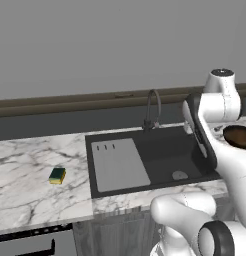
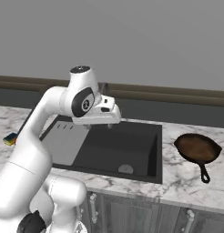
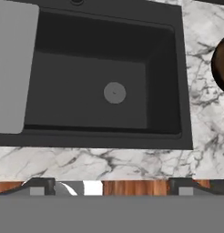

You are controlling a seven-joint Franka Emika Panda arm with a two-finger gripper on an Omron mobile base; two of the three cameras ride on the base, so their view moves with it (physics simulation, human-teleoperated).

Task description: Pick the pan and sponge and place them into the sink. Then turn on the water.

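1. Marble counter [image 2: 186, 182], white veined grey, runs under a plain grey wall [image 2: 132, 36], with dark wood cabinet fronts [image 2: 132, 211] below.
2. Gripper [image 3: 111, 185] hangs over the sink, its fingertips [image 3: 41, 185] wide apart, holding nothing.
3. Charcoal sink [image 2: 152, 175]: deep rectangular basin, round drain [image 2: 125, 169], flat grey slotted drainboard [image 1: 120, 165].
4. Round dark-brown pan [image 2: 196, 148], long handle, lies on the counter right of the sink.
5. Green-over-yellow sponge [image 1: 57, 175] sits left of it.
6. Thin arched faucet [image 1: 154, 107] stands behind the basin.
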